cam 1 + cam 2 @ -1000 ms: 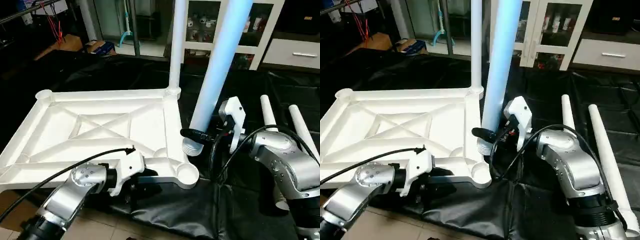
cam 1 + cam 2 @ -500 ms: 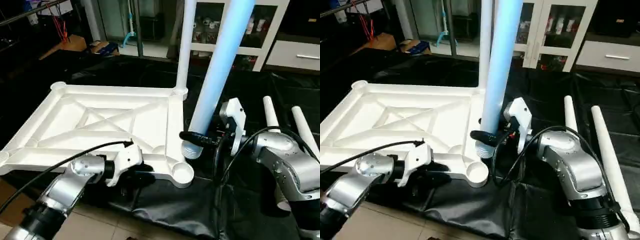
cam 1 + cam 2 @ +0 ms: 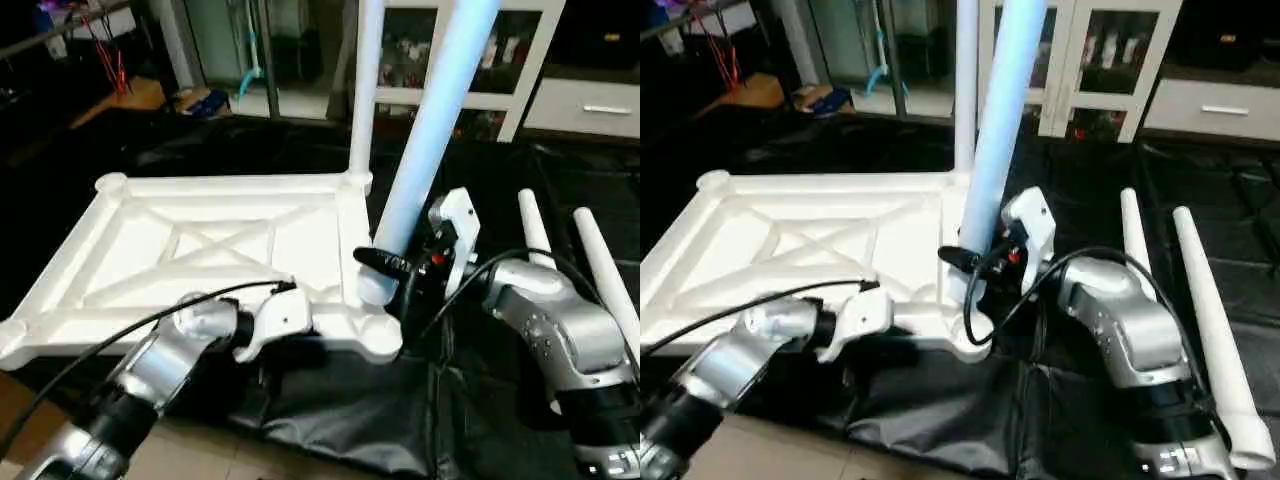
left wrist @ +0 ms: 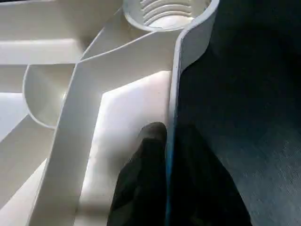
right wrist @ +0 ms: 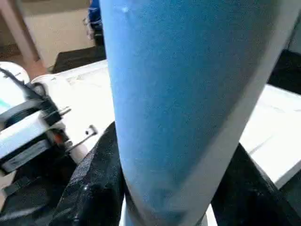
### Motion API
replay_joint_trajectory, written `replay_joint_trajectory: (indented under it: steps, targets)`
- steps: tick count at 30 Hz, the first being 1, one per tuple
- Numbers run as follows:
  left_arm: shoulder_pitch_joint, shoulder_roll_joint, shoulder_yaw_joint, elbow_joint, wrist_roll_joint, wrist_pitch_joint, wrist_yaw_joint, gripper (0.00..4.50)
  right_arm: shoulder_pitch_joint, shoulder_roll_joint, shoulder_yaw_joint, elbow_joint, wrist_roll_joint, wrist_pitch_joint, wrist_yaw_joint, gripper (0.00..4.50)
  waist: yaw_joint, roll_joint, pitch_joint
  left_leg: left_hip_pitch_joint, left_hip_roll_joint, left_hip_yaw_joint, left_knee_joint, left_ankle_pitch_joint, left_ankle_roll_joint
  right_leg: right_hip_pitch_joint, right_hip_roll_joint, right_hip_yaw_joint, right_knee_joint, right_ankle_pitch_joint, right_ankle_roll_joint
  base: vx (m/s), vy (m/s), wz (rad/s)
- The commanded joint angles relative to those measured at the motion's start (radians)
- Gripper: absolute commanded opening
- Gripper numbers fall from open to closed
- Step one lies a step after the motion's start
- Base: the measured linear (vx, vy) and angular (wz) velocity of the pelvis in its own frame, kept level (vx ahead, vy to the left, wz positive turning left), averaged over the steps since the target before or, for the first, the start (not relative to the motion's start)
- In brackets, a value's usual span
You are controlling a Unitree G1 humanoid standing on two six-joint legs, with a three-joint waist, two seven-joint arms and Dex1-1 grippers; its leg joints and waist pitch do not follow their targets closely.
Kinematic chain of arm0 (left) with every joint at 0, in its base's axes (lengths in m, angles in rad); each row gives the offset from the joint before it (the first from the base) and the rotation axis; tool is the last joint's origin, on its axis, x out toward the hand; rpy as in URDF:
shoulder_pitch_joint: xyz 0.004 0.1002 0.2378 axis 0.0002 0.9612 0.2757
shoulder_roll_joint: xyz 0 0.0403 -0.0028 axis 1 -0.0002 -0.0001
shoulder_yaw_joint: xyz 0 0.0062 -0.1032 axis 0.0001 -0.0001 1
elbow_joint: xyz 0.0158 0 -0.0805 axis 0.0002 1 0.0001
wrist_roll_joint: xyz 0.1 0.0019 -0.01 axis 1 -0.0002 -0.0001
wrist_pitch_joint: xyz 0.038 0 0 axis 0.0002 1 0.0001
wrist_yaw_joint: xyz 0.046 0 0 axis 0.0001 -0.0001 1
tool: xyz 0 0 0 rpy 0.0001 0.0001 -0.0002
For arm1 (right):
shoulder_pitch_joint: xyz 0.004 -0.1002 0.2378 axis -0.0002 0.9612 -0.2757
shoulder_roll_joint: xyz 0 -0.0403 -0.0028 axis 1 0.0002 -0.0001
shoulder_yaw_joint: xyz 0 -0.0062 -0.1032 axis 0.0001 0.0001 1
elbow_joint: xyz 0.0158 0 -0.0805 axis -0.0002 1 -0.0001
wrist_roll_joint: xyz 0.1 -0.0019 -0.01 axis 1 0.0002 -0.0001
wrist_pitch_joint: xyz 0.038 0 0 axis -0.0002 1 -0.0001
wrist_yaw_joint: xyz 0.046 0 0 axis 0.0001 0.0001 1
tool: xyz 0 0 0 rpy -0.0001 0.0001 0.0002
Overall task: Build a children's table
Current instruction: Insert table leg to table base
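The tabletop (image 3: 220,250) lies ribs-up on the black-draped counter (image 3: 330,420); its near rim is newly pinched by the left gripper (image 4: 164,183), while the right gripper (image 3: 385,265), clamped on a leg (image 3: 425,140), has brought it over the near corner socket (image 4: 164,12), ready for seating.

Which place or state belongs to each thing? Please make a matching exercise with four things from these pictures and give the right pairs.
Things:
1. Left tool
2. Right tool
3. Far leg
4. Two spare legs

Places or states:
A. Lying on the black cloth, to the right
B. Standing upright in the tabletop's far corner socket
C. Closed on the tabletop's near rim
D. Holding a tilted leg by its lower end, at the near corner socket

Pairs: 1-C, 2-D, 3-B, 4-A
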Motion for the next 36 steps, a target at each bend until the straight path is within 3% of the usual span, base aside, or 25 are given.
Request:
replay_joint_trajectory:
  steps: [1,6,10,11,14,27,29,36]
  targets:
    - [0.002,-0.013,-0.002,0.052,0.018,0.074,0.053,0.19,-0.019,-0.013,0.011,-0.008,0.012,0.021,0.048,1.87,-0.002,-0.016,-0.05,0.025,0.093,-0.047,-0.099,-0.296,-0.02,0.017,-0.081,0.047,-0.079,-0.297,-0.217,0.0,0.0,0.0]
    - [0.002,-0.031,0.04,0.06,-0.019,0.111,0.052,0.0,-0.027,-0.052,0.046,-0.007,0.027,0.039,0.116,1.87,-0.013,-0.022,-0.05,0.012,0.091,-0.05,-0.097,-0.262,0.011,0.029,-0.083,0.042,-0.076,-0.267,-0.236,0.0,0.0,0.0]
    - [0.01,-0.034,0.053,0.077,-0.022,0.092,0.056,0.0,-0.047,-0.081,0.06,0.015,0.001,0.004,0.164,1.87,-0.017,-0.026,-0.049,0.015,0.091,-0.047,-0.093,-0.263,0.028,0.023,-0.083,0.044,-0.082,-0.302,-0.235,0.0,0.0,0.0]
    - [0.014,-0.032,0.053,0.075,-0.02,0.082,0.054,0.0,-0.057,-0.082,0.059,0.034,-0.017,-0.015,0.161,1.87,-0.02,-0.03,-0.049,0.014,0.092,-0.047,-0.093,-0.268,0.028,0.022,-0.084,0.043,-0.082,-0.313,-0.236,0.0,0.0,0.0]
    - [0.03,-0.034,0.07,0.046,-0.038,0.109,0.053,0.0,-0.076,-0.075,0.059,0.08,-0.044,-0.049,0.153,1.87,-0.024,-0.029,-0.045,0.016,0.091,-0.049,-0.095,-0.297,0.016,0.019,-0.083,0.042,-0.087,-0.374,-0.226,0.0,0.0,0.0]
    - [0.044,-0.033,0.068,0.029,-0.021,0.103,0.046,0.0,-0.078,-0.056,0.143,0.143,-0.078,-0.055,0.211,1.87,-0.028,-0.025,-0.046,0.016,0.094,-0.048,-0.099,-0.298,0.024,0.017,-0.082,0.044,-0.085,-0.329,-0.233,0.0,0.0,0.0]
    - [0.039,-0.032,0.069,0.03,-0.025,0.103,0.036,0.0,-0.091,-0.067,0.161,0.156,-0.103,-0.068,0.218,1.87,-0.028,-0.02,-0.045,0.018,0.094,-0.049,-0.1,-0.309,0.018,0.017,-0.082,0.044,-0.085,-0.338,-0.232,0.0,0.0,0.0]
    - [0.032,-0.028,0.065,0.036,-0.026,0.086,0.017,0.0,-0.134,-0.048,0.19,0.245,-0.166,-0.118,0.207,1.87,-0.033,-0.018,-0.045,0.018,0.093,-0.05,-0.1,-0.345,0.001,0.013,-0.082,0.044,-0.088,-0.363,-0.232,0.0,0.0,0.0]
